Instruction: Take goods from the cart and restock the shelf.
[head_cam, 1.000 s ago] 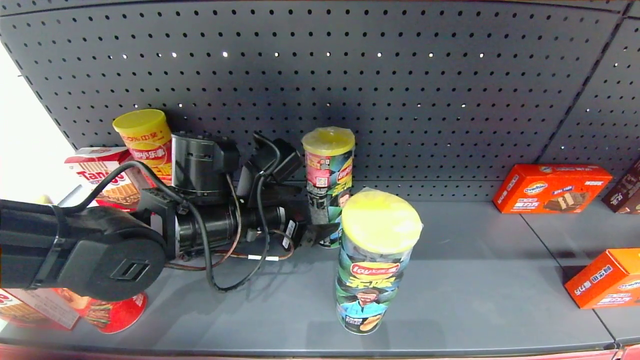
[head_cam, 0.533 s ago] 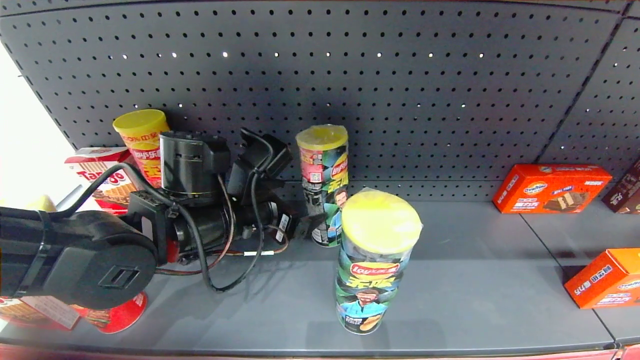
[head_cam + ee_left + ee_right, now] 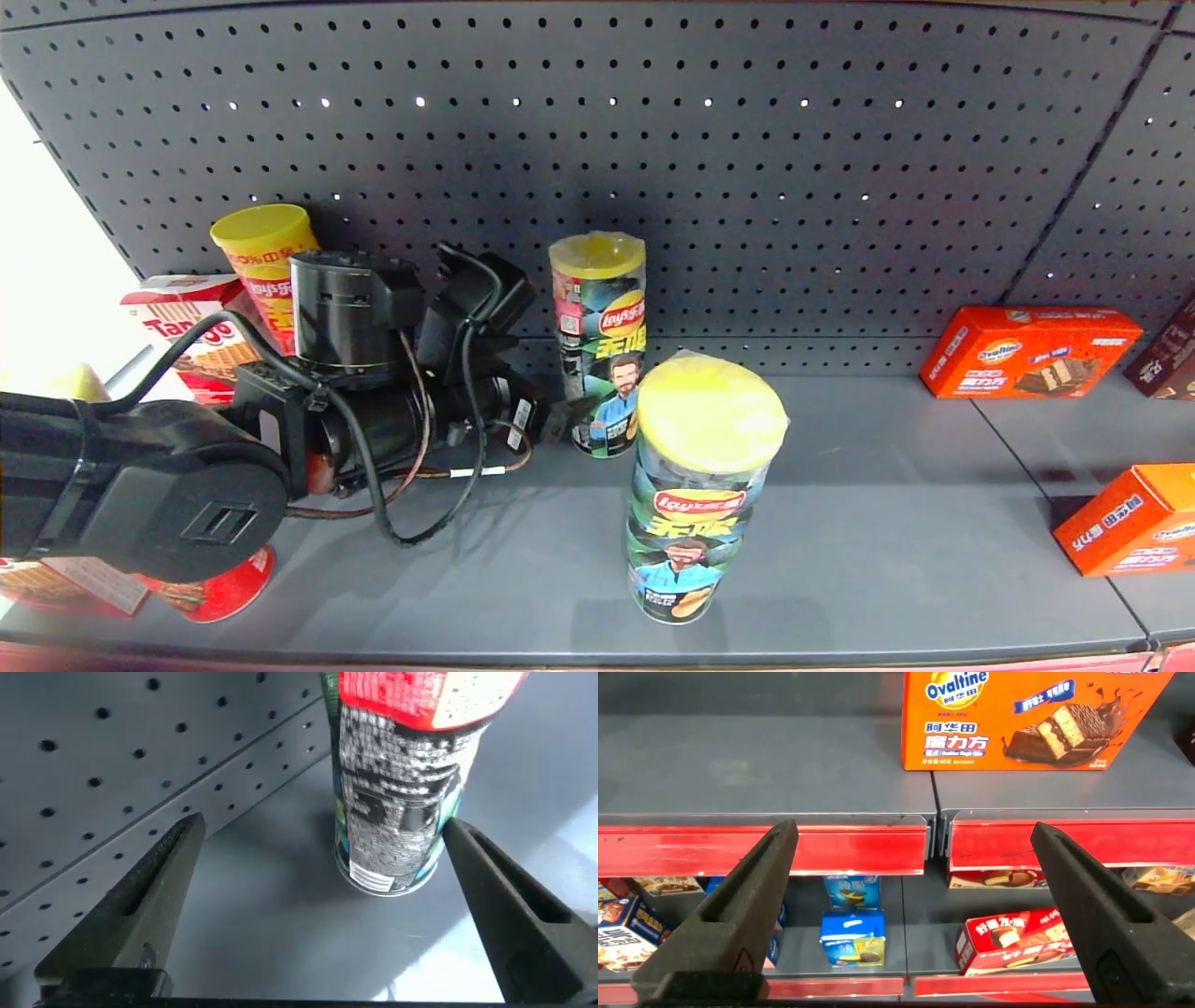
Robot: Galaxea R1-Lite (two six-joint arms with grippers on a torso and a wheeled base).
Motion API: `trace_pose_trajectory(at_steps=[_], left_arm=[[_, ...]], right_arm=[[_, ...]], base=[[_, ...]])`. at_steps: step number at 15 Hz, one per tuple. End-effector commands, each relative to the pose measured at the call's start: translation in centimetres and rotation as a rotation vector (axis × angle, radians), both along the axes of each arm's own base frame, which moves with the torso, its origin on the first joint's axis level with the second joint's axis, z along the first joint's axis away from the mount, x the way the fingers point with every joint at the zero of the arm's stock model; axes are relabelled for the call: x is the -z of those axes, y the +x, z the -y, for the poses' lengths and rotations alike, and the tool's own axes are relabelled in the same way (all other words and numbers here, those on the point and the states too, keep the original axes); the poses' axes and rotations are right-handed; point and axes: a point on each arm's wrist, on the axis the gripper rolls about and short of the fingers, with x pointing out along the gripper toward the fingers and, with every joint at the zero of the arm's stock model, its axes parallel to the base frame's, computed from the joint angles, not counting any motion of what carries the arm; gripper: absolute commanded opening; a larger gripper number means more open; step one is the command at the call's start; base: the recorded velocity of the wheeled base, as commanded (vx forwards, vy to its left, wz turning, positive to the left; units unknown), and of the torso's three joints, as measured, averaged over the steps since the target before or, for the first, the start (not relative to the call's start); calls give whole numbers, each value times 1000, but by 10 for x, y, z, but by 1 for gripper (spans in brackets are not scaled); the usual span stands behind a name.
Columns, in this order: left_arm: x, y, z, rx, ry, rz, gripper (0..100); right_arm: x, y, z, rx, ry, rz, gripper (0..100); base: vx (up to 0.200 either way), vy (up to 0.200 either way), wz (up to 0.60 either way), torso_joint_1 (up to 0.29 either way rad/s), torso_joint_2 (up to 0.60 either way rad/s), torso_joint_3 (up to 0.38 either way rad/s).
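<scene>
My left jaws are spread wide and hold nothing. They sit low at 9 o'clock of the rear chip can (image 3: 597,345) (image 3: 402,793), which stands upright on the shelf (image 3: 887,523) near the pegboard back, just past my fingertips. I cannot tell whether one tip touches its base. A second chip can (image 3: 700,485) stands upright at 5 o'clock of it, nearer the shelf edge and apart from it. A yellow can (image 3: 266,257) and a wafer box (image 3: 182,317) stand at 9 o'clock behind my arm. My right jaws are also wide open and empty, facing an orange box (image 3: 1027,719) above red price rails (image 3: 859,849).
</scene>
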Motion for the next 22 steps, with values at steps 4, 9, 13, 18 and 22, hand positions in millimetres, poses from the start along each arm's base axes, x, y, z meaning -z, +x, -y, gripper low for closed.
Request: trace_pose_trajectory(at_steps=[4,9,13,18,22], left_arm=[[1,-2,-5,-26,6,-1,100],[-1,1,-13,-61,5,7,100],[-1,1,-14,-83,10,9,100],[-1,2,-17,-121,18,13,100],[-1,3,-19,-131,20,11,100]], right_arm=[[0,0,0,0,0,-1,100],[0,0,0,-1,0,-1,100],[0,0,0,0,0,0,100],[0,0,0,-1,0,-1,100],[0,0,0,0,0,-1,100]], base=[[0,0,0,0,0,0],[0,0,0,0,0,0],[0,0,0,0,0,0],[0,0,0,0,0,0],[0,0,0,0,0,0]])
